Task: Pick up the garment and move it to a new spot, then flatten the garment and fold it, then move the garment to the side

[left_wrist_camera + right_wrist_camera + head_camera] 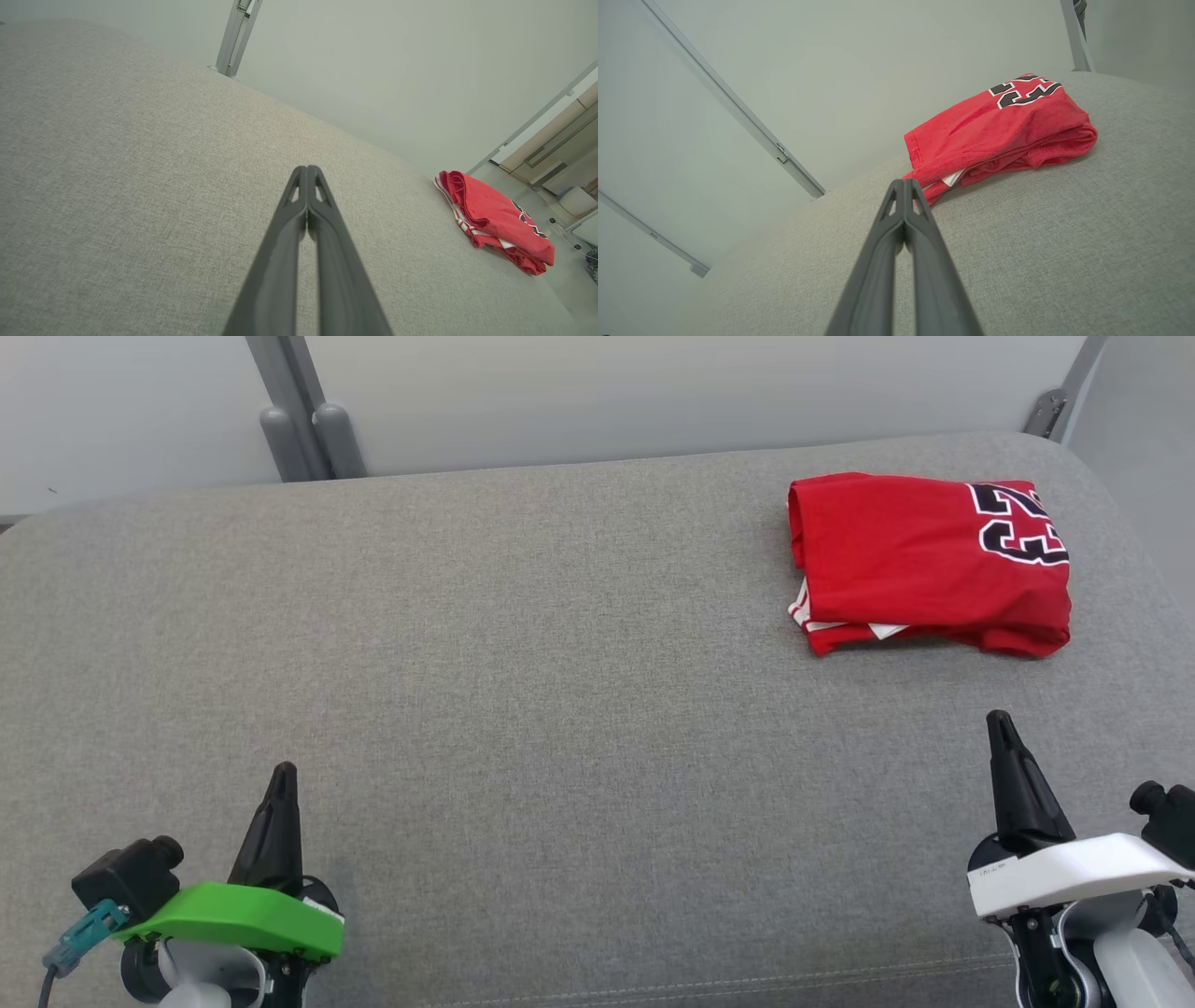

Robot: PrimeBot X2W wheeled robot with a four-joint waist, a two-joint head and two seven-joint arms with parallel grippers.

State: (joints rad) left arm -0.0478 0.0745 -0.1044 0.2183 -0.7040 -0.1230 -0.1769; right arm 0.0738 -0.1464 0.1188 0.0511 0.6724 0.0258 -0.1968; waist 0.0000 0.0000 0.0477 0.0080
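Grey cushion fabric is overhung by the left gripper and right gripper, both with fingers pressed together, while the folded red jersey at far right is judged light, limp, best pinched through its layered near edge.

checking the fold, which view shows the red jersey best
The head view: the red jersey lies whole, from above, folded, number showing. The right wrist view shows it close, side-on; the left wrist view, small and far.

A folded red garment lies far right on the grey cushion, both closed tools near.
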